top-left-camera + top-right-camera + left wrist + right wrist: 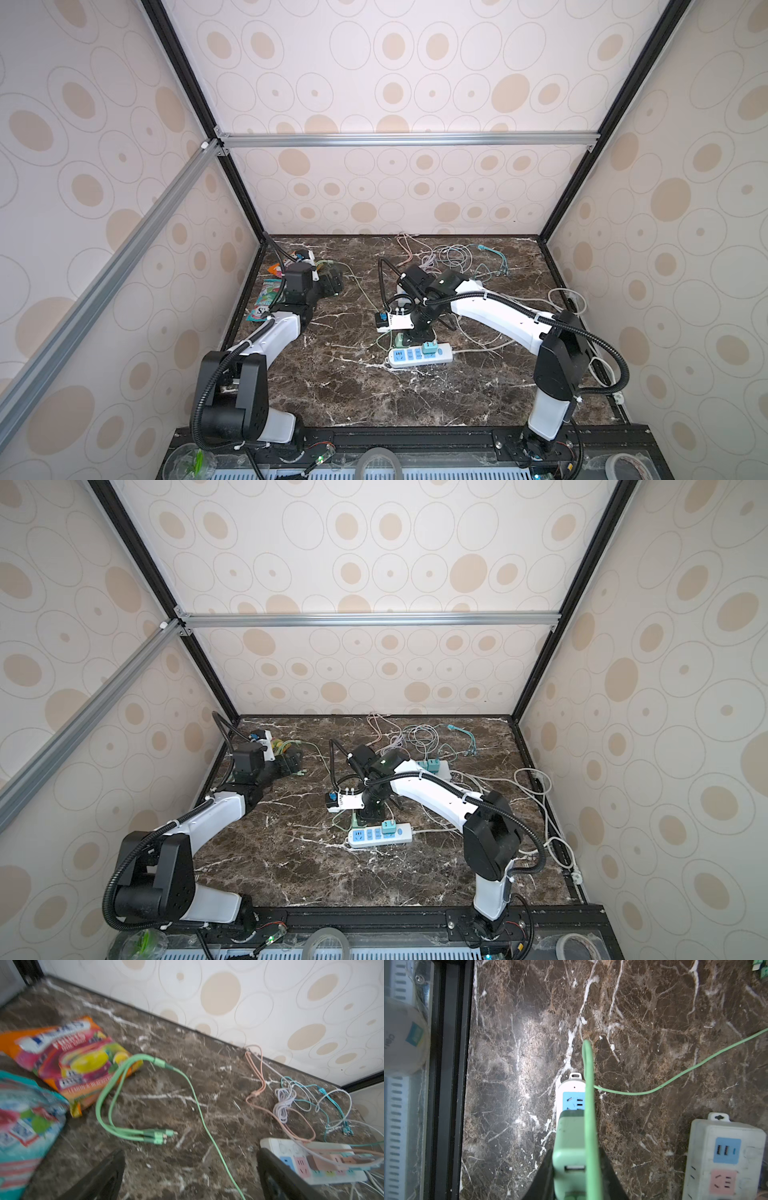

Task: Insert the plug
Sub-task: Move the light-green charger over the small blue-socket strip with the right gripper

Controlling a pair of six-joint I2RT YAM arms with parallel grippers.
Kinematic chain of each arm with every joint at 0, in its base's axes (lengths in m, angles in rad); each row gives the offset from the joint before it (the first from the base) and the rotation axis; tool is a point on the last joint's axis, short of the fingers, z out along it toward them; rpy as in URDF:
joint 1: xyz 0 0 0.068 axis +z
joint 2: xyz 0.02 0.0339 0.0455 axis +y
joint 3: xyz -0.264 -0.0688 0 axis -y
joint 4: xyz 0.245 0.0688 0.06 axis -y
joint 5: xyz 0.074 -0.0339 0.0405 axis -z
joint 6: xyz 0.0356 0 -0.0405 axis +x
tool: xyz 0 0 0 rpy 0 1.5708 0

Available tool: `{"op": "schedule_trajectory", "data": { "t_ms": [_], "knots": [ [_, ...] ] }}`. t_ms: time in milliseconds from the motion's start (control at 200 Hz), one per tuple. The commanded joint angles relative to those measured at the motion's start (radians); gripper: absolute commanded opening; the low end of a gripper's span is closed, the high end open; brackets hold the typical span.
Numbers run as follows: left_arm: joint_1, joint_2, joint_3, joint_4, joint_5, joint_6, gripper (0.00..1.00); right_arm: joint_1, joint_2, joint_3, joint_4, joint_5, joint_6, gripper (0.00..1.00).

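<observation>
My right gripper (577,1160) is shut on a light green plug (572,1140), a boxy charger with a USB port, and a green cable (675,1076) runs off from it. The plug hangs over the end of a white power strip (570,1093) with blue sockets; its prongs are hidden. In both top views the plug (399,340) (356,818) sits at the strip's (442,354) (405,834) far left edge. A teal plug (429,348) stands in the strip. My left gripper (191,1169) (332,283) is open at the back left, holding nothing.
A second white strip (724,1157) (276,1144) with pastel sockets lies behind the right arm. Loose cables (453,257) tangle near the back wall. Two snack bags (72,1059) (25,1122) lie at the left wall, beside the green cable's connectors (158,1135).
</observation>
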State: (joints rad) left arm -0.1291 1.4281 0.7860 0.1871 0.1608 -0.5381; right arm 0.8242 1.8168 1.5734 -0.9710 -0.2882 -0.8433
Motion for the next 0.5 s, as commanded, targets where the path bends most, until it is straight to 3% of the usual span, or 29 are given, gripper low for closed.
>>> {"op": "schedule_trajectory", "data": {
  "t_ms": [0,75,235,495],
  "knots": [
    [-0.073,-0.044,-0.061,-0.135,-0.032,-0.214,0.98,0.014,-0.005,-0.007,-0.018,0.042,-0.067,0.00],
    [-0.133,-0.057,-0.102,-0.152,0.034,-0.233,0.98,0.022,-0.013,-0.027,0.001,0.048,-0.093,0.00],
    [-0.277,-0.023,-0.073,-0.272,0.020,-0.204,0.98,0.036,0.006,-0.027,-0.006,0.049,-0.132,0.00],
    [-0.429,0.172,0.050,-0.360,0.080,-0.178,0.94,0.051,-0.040,-0.067,0.051,0.051,-0.148,0.00]
  ]
}}
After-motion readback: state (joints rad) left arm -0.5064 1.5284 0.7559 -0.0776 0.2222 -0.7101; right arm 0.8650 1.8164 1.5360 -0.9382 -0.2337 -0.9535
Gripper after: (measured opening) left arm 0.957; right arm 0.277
